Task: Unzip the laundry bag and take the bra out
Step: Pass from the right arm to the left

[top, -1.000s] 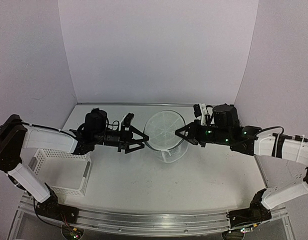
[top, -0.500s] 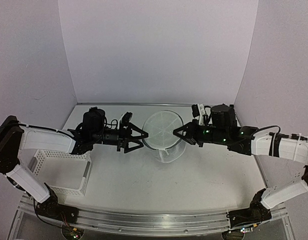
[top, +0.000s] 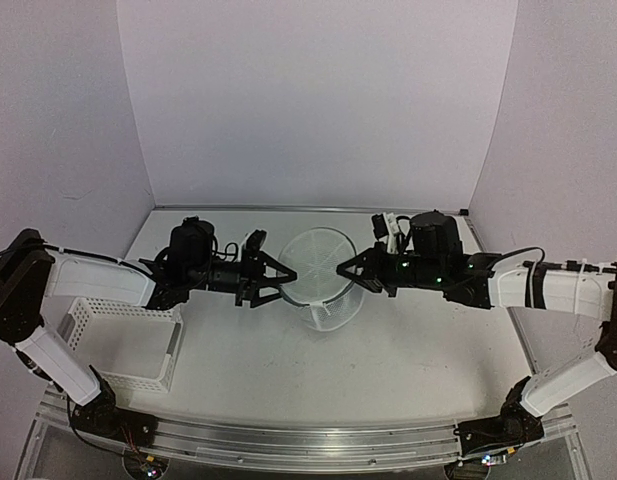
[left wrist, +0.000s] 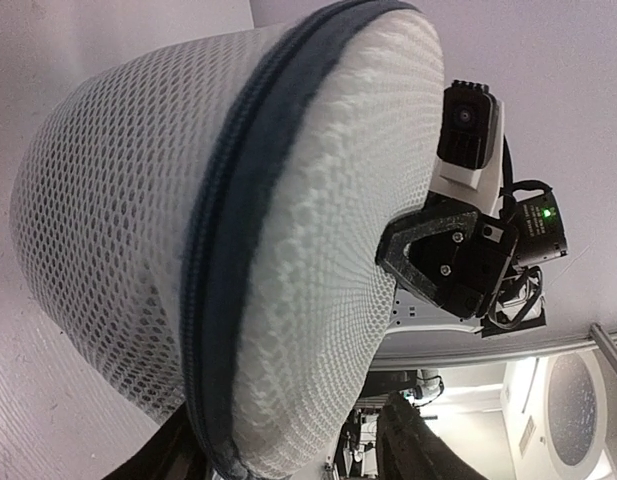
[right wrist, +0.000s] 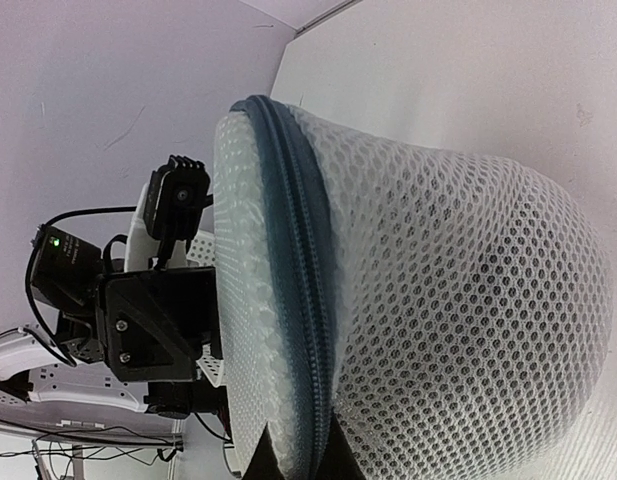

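My right pincer (top: 340,271) is pinched tight on the rim of the laundry bag (top: 315,262) - the bag is held up above the table (top: 408,350) between my two arms. My left pincer (top: 286,284) gapes at the opposite rim, fingers either side of the dark zip band (left wrist: 228,250), which looks closed.

A white plastic lattice basket (top: 123,311) sits at the left of the white table (top: 388,365), rectangular, its long side running roughly left to right (the wall facing away from the left edge looks lower than the rest). The table's bare top spreads out to the right of the basket and behind it. Pale lilac wall panels (top: 318,100) rise well beyond the basket on three sides. A metal rail (top: 288,442) runs along the table's front edge, just nearer than the basket.
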Controlling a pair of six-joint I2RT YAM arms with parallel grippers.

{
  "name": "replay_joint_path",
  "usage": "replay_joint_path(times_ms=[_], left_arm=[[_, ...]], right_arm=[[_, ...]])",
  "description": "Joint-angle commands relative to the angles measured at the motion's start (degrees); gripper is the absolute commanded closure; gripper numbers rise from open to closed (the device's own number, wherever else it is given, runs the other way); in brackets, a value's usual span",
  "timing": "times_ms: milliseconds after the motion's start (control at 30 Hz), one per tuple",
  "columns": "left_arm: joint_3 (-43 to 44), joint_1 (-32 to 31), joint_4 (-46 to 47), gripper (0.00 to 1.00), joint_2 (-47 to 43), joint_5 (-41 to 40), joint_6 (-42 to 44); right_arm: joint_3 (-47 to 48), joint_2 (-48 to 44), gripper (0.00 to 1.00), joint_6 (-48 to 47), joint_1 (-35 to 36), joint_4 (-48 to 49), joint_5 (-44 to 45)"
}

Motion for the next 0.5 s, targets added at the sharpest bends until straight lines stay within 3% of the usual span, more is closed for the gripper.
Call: replay_joint_path(times_ms=[0,400,467], left_arm=[[2.5,0.0,3.6,0.51,0.7,1.4,0.0],[4.2,0.0,4.4,0.99,2.9,2.3,-0.2],[4.3,0.2,4.5,1.00,3.0,2.1,-0.3]], right_arm=[[3.1,0.4,1.00,0.8,0.0,7.7,-2.3],[2.0,0.8,1.00,0.9,0.1,8.1,-2.8],[1.7,0.9,1.00,0.7,0.1,8.0,-2.7]])
